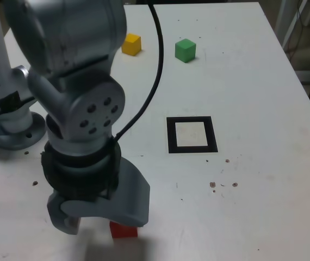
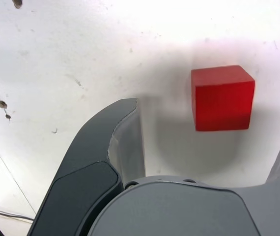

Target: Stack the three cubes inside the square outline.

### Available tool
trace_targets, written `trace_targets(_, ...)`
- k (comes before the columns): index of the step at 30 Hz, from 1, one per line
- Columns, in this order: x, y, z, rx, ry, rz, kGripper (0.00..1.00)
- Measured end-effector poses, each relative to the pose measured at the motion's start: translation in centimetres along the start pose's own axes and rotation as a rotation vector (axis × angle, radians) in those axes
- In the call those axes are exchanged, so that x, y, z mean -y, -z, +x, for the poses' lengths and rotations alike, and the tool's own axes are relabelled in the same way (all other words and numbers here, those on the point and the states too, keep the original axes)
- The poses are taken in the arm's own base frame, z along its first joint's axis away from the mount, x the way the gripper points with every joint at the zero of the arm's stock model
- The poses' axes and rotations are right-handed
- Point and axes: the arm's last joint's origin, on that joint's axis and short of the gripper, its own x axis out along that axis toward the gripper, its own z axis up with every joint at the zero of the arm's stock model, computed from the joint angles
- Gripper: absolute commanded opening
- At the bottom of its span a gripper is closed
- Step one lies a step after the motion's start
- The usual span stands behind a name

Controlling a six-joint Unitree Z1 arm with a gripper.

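Observation:
The red cube [image 2: 222, 97] lies on the white table between my gripper's [image 2: 211, 124] two spread fingers, touching neither as far as the wrist view shows. In the exterior view the gripper [image 1: 101, 222] hangs low at the near edge, open, and hides most of the red cube [image 1: 123, 230]. The yellow cube [image 1: 131, 44] and the green cube [image 1: 185, 50] sit apart at the far side of the table. The square outline [image 1: 191, 134], a black border with a pale centre, lies mid-table with nothing in it.
The arm's grey base [image 1: 11, 117] is bolted at the exterior view's left. A black cable [image 1: 156, 70] hangs along the arm, above the table. Small dark specks [image 1: 223, 185] dot the surface near the outline.

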Motion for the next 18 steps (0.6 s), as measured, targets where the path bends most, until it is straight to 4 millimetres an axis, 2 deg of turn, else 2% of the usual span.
trace_targets(11,1.5,-2.4,2.3,-0.037,0.003,0.031,0.87)
trace_targets(18,0.9,-3.5,2.9,-0.058,0.013,0.061,0.82)
